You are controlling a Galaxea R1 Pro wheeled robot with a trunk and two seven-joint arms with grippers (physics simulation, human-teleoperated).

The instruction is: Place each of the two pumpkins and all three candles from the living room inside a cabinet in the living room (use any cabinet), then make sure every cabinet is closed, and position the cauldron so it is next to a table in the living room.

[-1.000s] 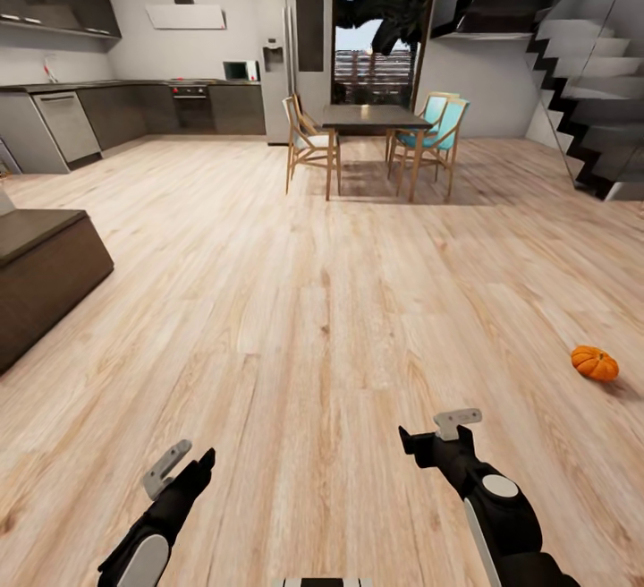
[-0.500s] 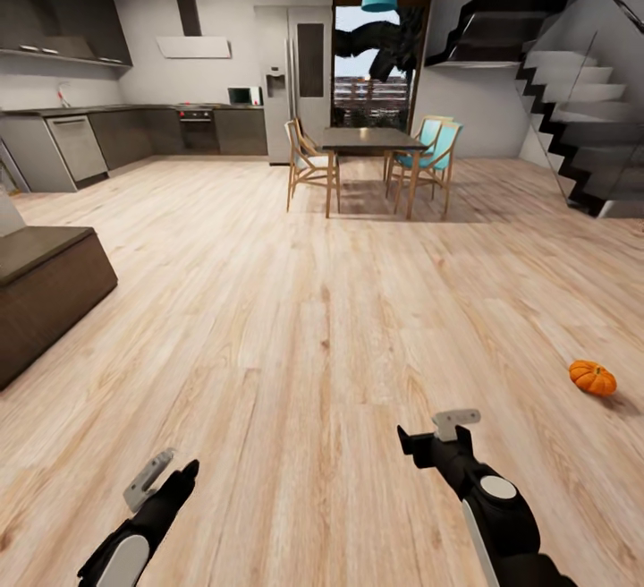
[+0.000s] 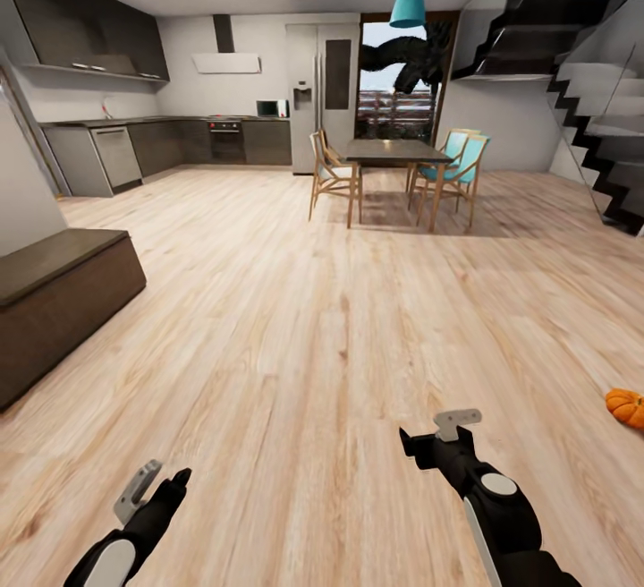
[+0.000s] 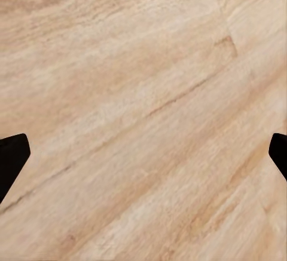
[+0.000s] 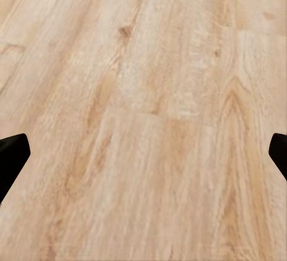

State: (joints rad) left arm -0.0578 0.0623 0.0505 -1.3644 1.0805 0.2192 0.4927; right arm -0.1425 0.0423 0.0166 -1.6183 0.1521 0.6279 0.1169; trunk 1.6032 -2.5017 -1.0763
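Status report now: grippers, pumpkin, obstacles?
Left gripper and right gripper open, empty. One pumpkin on floor, far right. Bare floor between.

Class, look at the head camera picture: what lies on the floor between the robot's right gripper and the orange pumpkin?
Nothing: the head view shows only bare wood floor between the right gripper and the pumpkin.

Pale, streaky wood-grain floor [image 3: 295, 319] — bright orange ribbed pumpkin [image 3: 626, 408] at four o'clock. Dark-brown cabinet [image 3: 54, 301] at nine; teal lamp [image 3: 408, 7] at twelve.
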